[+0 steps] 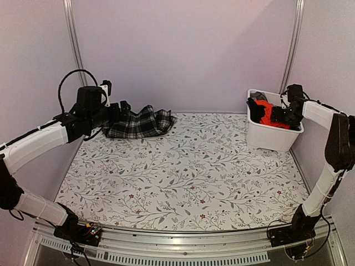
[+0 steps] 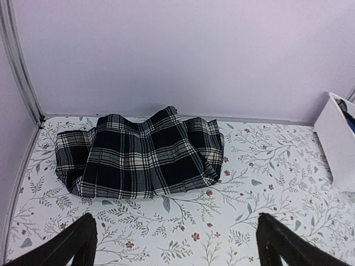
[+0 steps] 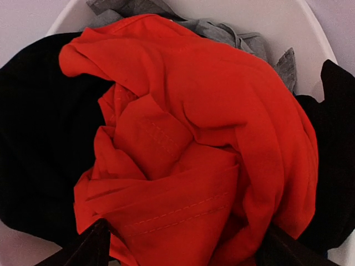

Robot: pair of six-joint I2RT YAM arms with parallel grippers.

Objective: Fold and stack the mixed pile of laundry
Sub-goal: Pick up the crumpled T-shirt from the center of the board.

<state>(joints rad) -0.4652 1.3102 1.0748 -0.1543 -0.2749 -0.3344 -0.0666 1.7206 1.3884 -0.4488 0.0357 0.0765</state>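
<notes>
Plaid cloth (image 2: 141,155) was laid roughly folded at the desk's (image 1: 183,183) far left, judged done; the red garment (image 3: 188,144) and dark garments (image 3: 39,138) were heaped unfolded in the bin (image 1: 274,141). Left hand (image 2: 177,244) and right hand (image 3: 183,246) were spread apart, nothing gripped, the right poised over the red garment

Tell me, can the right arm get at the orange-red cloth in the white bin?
Probably yes. The right arm's open fingers sit spread on either side of the orange-red cloth, which lies uppermost in the white bin with nothing covering it.
</notes>
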